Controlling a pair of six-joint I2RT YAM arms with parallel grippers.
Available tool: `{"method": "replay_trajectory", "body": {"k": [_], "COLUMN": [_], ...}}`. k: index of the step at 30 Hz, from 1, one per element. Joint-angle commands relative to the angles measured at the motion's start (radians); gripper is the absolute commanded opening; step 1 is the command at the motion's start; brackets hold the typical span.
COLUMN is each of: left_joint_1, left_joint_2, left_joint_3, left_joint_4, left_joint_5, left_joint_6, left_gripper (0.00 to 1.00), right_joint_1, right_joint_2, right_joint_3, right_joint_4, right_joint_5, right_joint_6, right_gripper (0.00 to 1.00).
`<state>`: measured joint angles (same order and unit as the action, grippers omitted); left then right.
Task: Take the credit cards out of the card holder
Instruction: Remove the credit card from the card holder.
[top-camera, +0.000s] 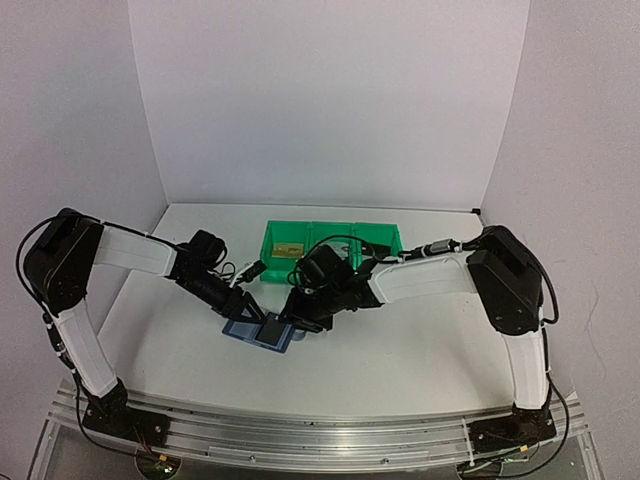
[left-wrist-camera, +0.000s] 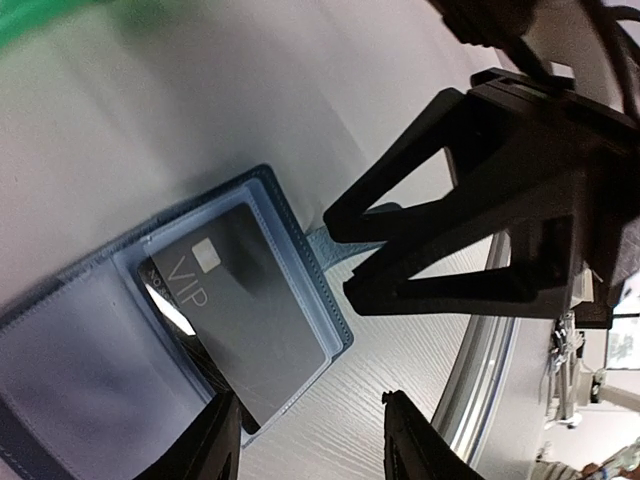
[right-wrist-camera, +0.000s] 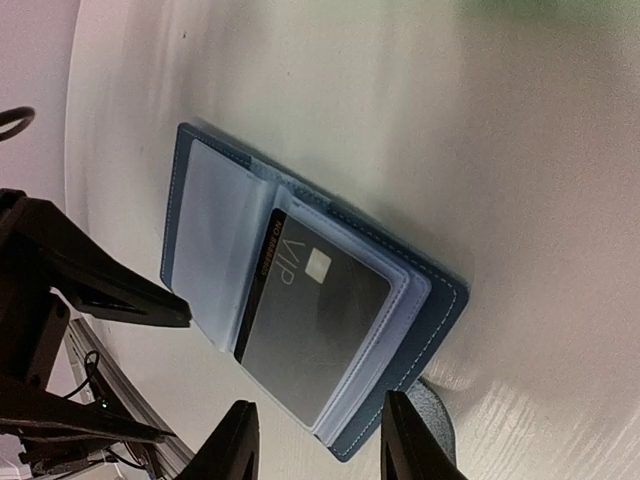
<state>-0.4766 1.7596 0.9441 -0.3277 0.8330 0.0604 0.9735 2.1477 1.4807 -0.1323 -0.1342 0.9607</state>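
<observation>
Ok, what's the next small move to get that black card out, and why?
Probably ease the left pincer down onto the near corner of the black card and close. The card sits sleeved in the open card holder, both pincers are open, and the left wrist view shows that corner just between its fingers. The right pincer hovers by the strap.

green bin (top-camera: 271, 244): 3 compartments, far side of table | table (top-camera: 420, 340): white | walls (top-camera: 330, 100): plain white
</observation>
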Motion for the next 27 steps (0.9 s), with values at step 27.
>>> {"method": "replay_trajectory", "body": {"k": [27], "left_joint_1": [0.029], "left_joint_2": [0.116], "left_joint_3": [0.065], "left_joint_4": [-0.032], "left_joint_5": [-0.129], "left_joint_6": [-0.168], "left_gripper": [0.51], "right_joint_1": [-0.067], "right_joint_2": [0.129], "right_joint_3": [-0.034], "right_joint_4": [0.007], "right_joint_5": [-0.036], "right_joint_6": [-0.010], "right_gripper": [0.27]}}
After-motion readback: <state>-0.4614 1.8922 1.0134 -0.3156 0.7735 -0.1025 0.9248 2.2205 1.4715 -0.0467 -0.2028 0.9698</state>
